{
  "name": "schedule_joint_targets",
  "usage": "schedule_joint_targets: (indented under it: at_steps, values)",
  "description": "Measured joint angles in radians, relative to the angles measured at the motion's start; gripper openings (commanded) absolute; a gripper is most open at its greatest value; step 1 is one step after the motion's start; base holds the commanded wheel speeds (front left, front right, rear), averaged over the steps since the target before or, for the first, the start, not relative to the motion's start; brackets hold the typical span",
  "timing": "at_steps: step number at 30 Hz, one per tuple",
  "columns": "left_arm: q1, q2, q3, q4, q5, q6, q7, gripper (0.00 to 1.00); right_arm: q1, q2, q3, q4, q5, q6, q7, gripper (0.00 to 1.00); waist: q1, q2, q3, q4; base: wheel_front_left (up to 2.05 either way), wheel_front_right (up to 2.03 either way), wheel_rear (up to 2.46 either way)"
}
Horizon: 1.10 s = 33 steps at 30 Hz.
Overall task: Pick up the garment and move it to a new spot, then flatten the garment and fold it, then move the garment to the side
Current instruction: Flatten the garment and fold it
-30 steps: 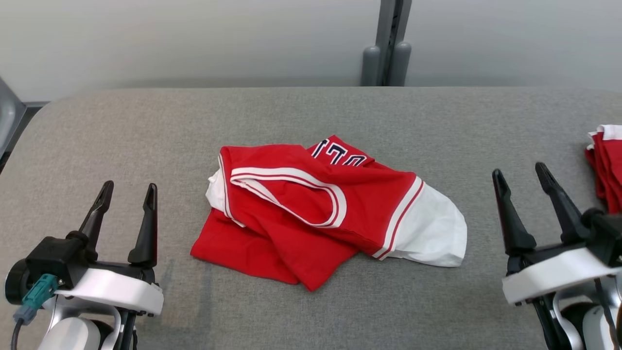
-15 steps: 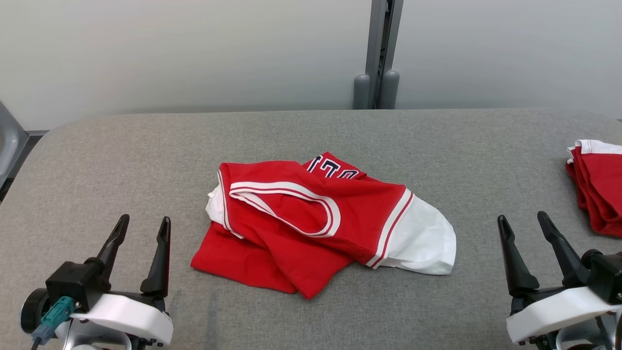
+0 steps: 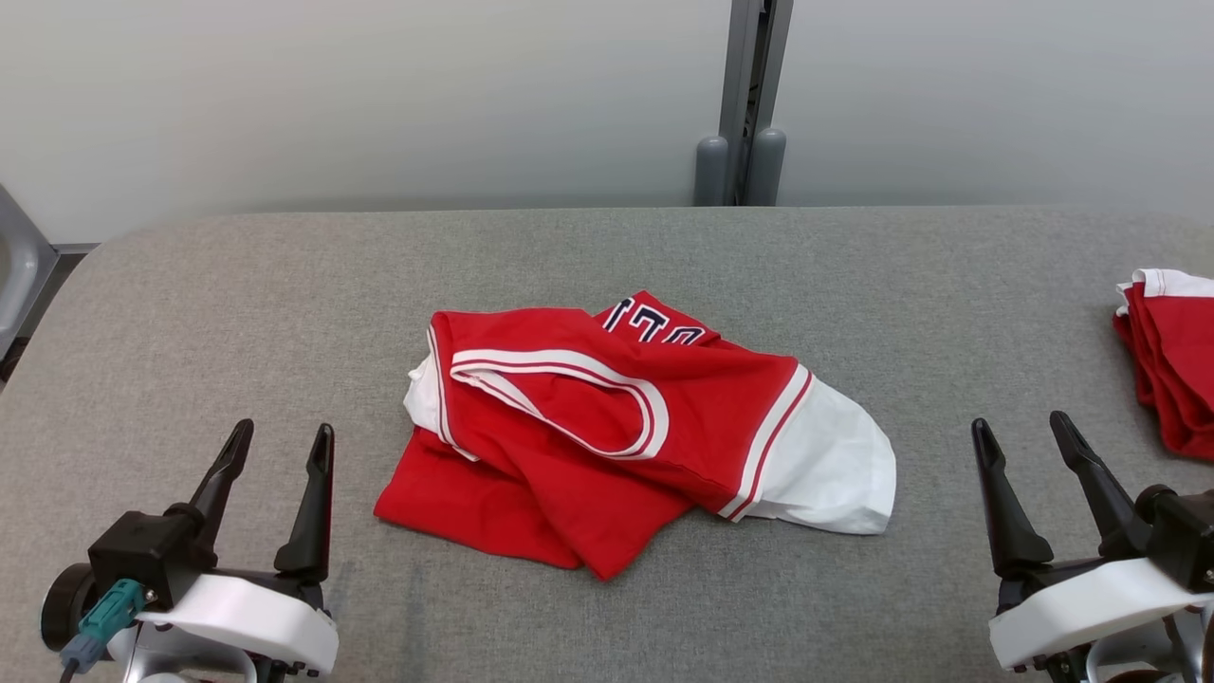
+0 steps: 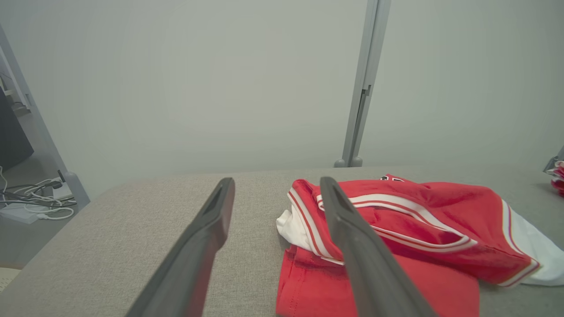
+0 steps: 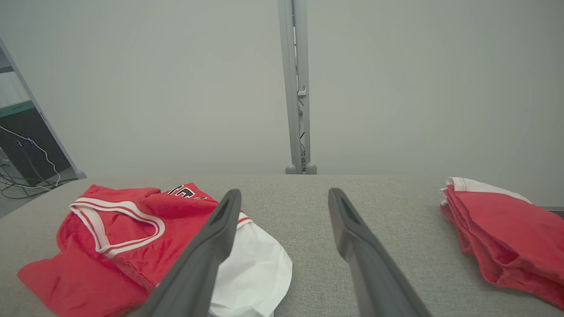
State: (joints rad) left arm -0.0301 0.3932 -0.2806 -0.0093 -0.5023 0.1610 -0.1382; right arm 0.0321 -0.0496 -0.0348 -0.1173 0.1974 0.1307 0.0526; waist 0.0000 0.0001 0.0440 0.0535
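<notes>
A crumpled red garment (image 3: 607, 427) with white trim and a white sleeve lies in a heap at the middle of the grey table (image 3: 190, 313). In the left wrist view the garment (image 4: 396, 229) sits to the right, partly behind one finger; in the right wrist view the garment (image 5: 132, 237) sits to the left. My left gripper (image 3: 280, 441) hovers open near the front left, well clear of the cloth. My right gripper (image 3: 1024, 432) stands open near the front right, apart from the white sleeve. Nothing is between either pair of fingers.
A stack of folded red clothes (image 3: 1171, 360) lies at the table's right edge, shown again as folded clothes (image 5: 502, 237) in the right wrist view. A grey post (image 3: 744, 104) rises behind the table against a pale wall. Cables (image 4: 31, 207) lie on the floor far left.
The head camera has tilted, so the whole scene sits lower in the picture than a second ago. Both grippers stay open and the garment has not moved.
</notes>
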Motion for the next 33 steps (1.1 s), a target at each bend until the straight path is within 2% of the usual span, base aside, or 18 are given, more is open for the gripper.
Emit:
schedule_joint_targets:
  at_steps: [10,14,23,24,28,33]
  values:
    - [-0.05,-0.001,-0.007,-0.008,0.0,-0.003,-0.007,1.0,-0.036,0.0,0.003,-0.008,-0.012,0.0,0.0,1.0,0.0,0.0,0.03,0.036,0.0,0.0,0.0]
    - [-0.092,-0.008,-0.018,-0.003,0.002,-0.015,-0.013,1.0,-0.116,-0.021,0.095,0.021,-0.031,0.0,0.03,1.0,0.0,0.0,0.063,0.074,0.0,0.0,0.0]
    - [-0.17,-0.064,-0.053,0.07,0.002,-0.054,-0.063,1.0,-0.317,-0.079,0.433,0.211,-0.002,0.0,0.082,1.0,0.0,0.0,0.147,0.191,0.0,0.0,0.0]
    - [-0.185,-0.075,-0.059,0.091,0.002,-0.062,-0.073,1.0,-0.359,-0.085,0.488,0.263,0.007,0.0,0.085,1.0,0.0,0.0,0.164,0.216,0.0,0.0,0.0]
    - [-0.207,-0.099,-0.073,0.126,0.002,-0.08,-0.091,1.0,-0.435,-0.116,0.557,0.348,0.024,0.0,0.101,1.0,0.0,0.0,0.193,0.262,0.0,0.0,0.0]
    - [-0.227,-0.123,-0.086,0.158,0.008,-0.09,-0.102,1.0,-0.493,-0.151,0.588,0.42,0.034,0.0,0.145,1.0,0.0,0.0,0.219,0.299,0.0,0.0,0.0]
